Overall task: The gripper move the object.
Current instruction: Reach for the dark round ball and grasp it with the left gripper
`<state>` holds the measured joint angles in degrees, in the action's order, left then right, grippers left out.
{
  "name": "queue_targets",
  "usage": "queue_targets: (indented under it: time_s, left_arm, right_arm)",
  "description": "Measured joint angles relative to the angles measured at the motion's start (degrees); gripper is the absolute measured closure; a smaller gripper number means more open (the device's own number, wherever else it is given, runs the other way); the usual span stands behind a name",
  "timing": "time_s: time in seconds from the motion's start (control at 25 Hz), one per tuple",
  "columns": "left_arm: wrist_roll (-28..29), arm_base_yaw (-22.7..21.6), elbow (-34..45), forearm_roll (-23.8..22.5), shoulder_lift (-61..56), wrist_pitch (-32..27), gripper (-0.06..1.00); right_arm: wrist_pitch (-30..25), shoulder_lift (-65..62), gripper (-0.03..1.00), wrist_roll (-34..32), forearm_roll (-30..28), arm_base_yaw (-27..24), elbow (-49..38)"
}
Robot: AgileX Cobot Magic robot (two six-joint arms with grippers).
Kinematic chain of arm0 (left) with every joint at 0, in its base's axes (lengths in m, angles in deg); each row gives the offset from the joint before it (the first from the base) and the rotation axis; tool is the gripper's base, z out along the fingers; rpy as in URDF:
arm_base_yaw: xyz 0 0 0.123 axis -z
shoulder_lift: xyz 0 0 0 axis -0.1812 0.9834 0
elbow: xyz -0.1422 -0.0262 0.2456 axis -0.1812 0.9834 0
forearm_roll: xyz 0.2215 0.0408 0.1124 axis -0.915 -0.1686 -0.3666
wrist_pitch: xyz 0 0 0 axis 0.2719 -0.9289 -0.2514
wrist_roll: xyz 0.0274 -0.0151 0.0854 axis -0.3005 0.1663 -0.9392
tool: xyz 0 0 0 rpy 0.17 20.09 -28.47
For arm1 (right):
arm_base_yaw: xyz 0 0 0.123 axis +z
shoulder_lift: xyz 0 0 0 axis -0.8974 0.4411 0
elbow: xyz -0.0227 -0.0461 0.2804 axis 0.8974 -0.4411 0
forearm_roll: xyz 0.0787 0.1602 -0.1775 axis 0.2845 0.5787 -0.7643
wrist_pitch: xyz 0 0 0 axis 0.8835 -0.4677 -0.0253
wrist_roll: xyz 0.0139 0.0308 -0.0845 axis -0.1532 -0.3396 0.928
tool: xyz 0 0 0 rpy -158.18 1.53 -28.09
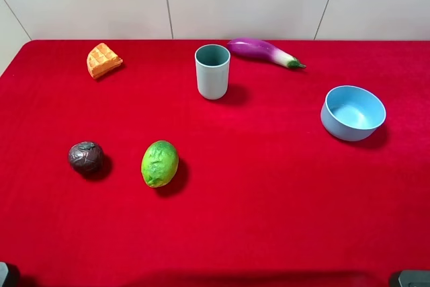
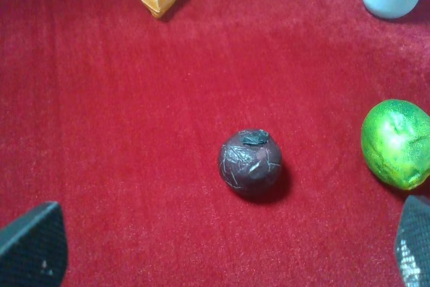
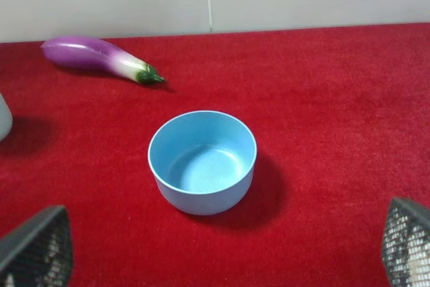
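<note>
Six things lie on the red surface, one of each. The object, a small dark purple-brown wrinkled fruit with its stem end up, sits in the near left part. The single green lime lies near it on its right, and the two do not touch. Farther back there is one orange waffle piece on the left, one pale green cup standing upright near the middle, and one purple eggplant lying just behind and to the right of the cup. One light blue bowl stands open side up at the right, well apart from the rest. There are two tools. The left tool faces the object from the near edge with its two fingers spread wide, gripping nothing and clear of the fruit. The right tool faces the bowl, likewise spread wide and holding nothing.
</note>
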<state>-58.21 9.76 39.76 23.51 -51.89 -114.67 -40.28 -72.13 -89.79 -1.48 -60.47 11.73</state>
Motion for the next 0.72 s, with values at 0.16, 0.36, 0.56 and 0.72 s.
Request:
queue_targets:
  time_s: [0.16, 0.36, 0.56, 0.72]
  left_arm:
    - [0.0, 0.0, 0.0, 0.0, 0.0, 0.0, -0.03]
    - [0.0, 0.0, 0.0, 0.0, 0.0, 0.0, -0.03]
    - [0.0, 0.0, 0.0, 0.0, 0.0, 0.0, -0.03]
    - [0.0, 0.0, 0.0, 0.0, 0.0, 0.0, -0.03]
  right_arm:
    - [0.0, 0.0, 0.28, 0.0, 0.0, 0.0, 0.0]
    - [0.0, 0.0, 0.28, 0.0, 0.0, 0.0, 0.0]
    - [0.0, 0.0, 0.28, 0.0, 0.0, 0.0, 0.0]
    - [0.0, 0.0, 0.28, 0.0, 0.0, 0.0, 0.0]
